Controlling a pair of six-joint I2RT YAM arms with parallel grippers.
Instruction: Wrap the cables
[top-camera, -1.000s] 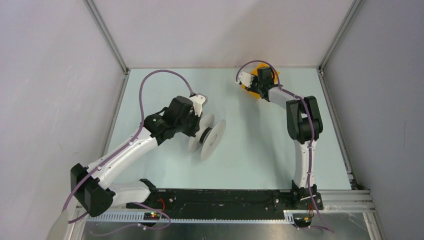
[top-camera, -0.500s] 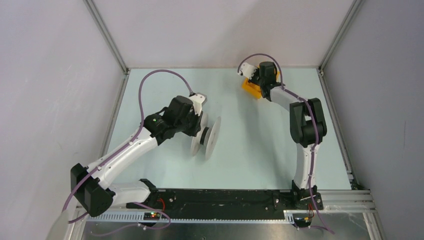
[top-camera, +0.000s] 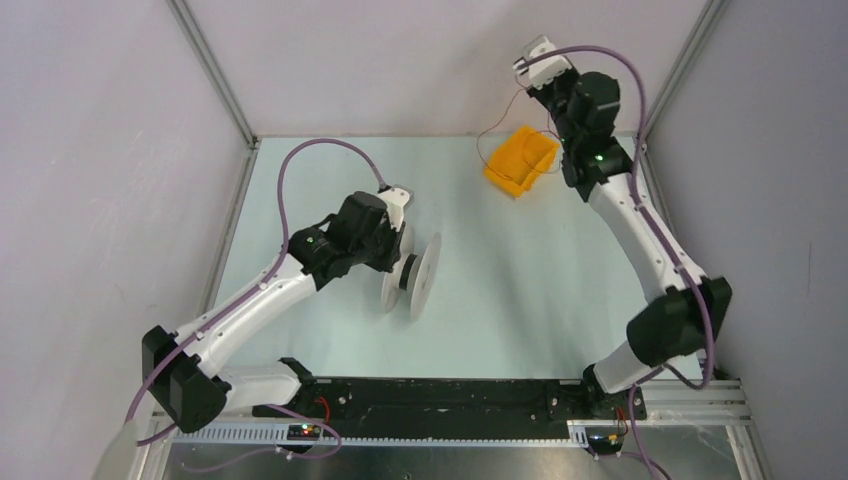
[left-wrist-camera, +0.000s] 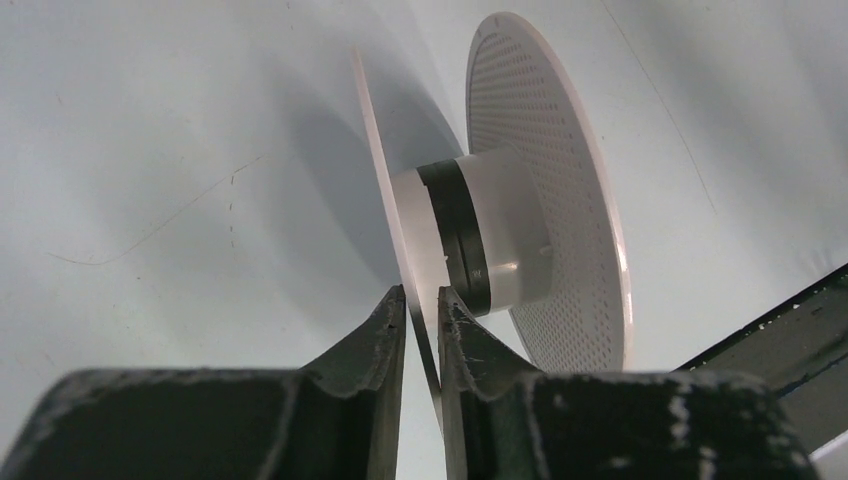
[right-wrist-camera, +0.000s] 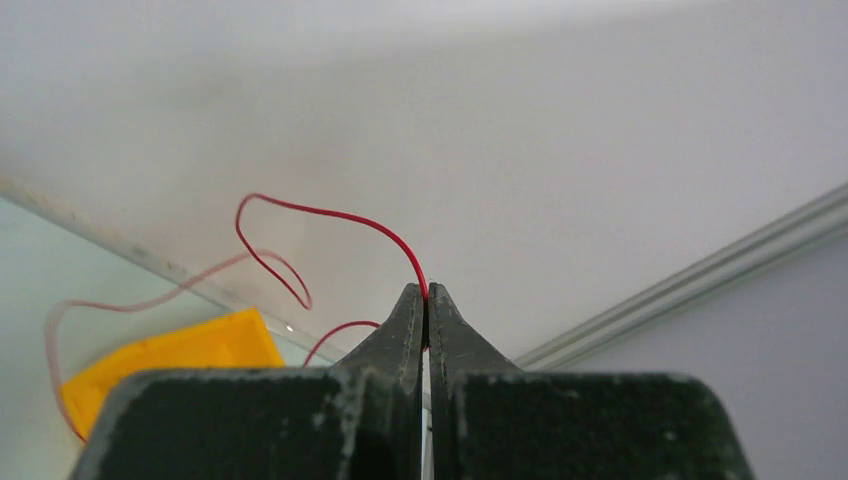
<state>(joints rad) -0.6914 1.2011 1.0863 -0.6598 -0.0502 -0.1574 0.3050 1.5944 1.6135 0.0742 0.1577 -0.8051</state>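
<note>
Red, hair-thin cable (right-wrist-camera: 322, 210) is pinched between the closed tips of the right gripper (right-wrist-camera: 427, 300), at the centre of the right wrist view. From there it loops up and left, then trails down toward the yellow tray (right-wrist-camera: 170, 365) at lower left. The left gripper (left-wrist-camera: 420, 310) is clamped on the near flange of the white spool (left-wrist-camera: 510, 240), left of centre in the top view.

A pale blue-green table (top-camera: 520, 310) sits boxed in by a plain white back wall (top-camera: 440, 60) and greyish side walls (top-camera: 90, 200). Aluminium rails (top-camera: 213, 72) run up the corners. The light is soft and even.
</note>
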